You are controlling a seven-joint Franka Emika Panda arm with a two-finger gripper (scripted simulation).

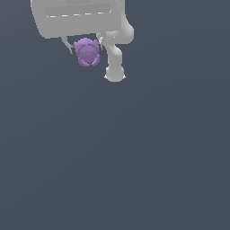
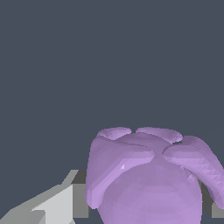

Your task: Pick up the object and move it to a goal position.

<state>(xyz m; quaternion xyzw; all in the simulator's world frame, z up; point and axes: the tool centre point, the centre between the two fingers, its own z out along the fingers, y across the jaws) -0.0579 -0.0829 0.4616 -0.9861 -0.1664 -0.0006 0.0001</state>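
Note:
The object [image 1: 86, 52] is a small light-purple lumpy blob with bumpy lobes. It sits between the two fingers of my white gripper [image 1: 86, 48] near the top of the exterior view, left of centre. The fingers press against both of its sides, so the gripper is shut on it. In the wrist view the object [image 2: 148, 175] fills the lower right, with one finger [image 2: 65, 201] against its side and the other barely showing at the frame's edge. The white hand body [image 1: 76, 18] is above the object in the exterior view.
The white arm links [image 1: 114, 56] show just to the exterior view's right of the gripper. A plain dark grey-blue surface [image 1: 134, 157] fills everything else in both views. No other objects or goal marker show.

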